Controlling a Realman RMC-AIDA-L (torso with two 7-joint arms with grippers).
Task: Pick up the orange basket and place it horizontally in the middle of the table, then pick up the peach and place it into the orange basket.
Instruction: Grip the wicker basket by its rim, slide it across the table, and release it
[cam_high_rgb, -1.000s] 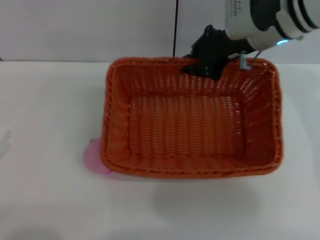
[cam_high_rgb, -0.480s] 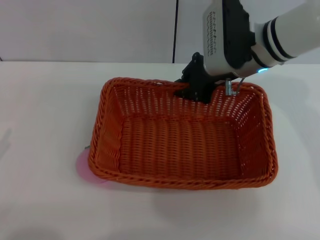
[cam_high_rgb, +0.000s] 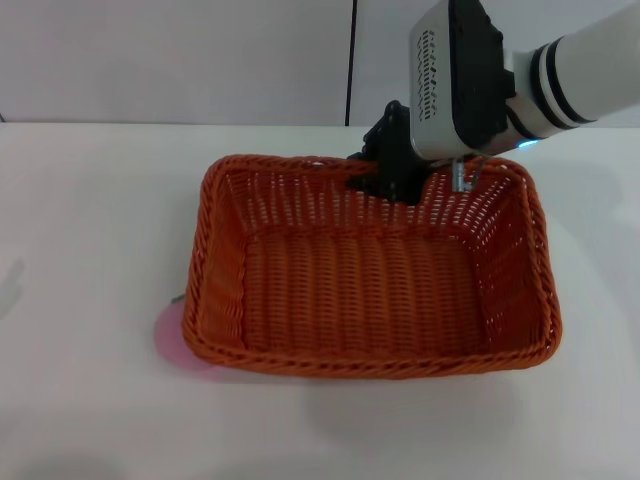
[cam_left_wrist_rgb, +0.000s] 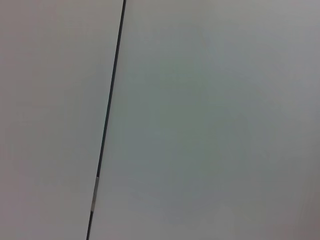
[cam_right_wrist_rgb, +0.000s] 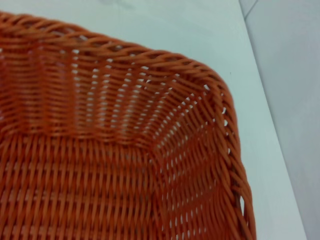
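Observation:
The orange basket (cam_high_rgb: 370, 290) lies lengthwise across the middle of the white table (cam_high_rgb: 90, 220), open side up. My right gripper (cam_high_rgb: 386, 178) is at the middle of its far rim, black fingers shut on the weave there. The right wrist view looks down into one inside corner of the orange basket (cam_right_wrist_rgb: 100, 175), with no fingers showing. The peach (cam_high_rgb: 172, 338) shows only as a pink sliver poking out past the basket's near left corner; the rest is hidden. My left gripper is out of sight, and its wrist view holds only a pale wall.
A grey wall with a dark vertical seam (cam_high_rgb: 351, 60) stands behind the table. Bare white tabletop (cam_right_wrist_rgb: 165, 25) stretches left, right and in front of the basket.
The right gripper came down and left with the basket, which dropped lower and now sits flatter. The pink sliver of peach stays at the near left corner.

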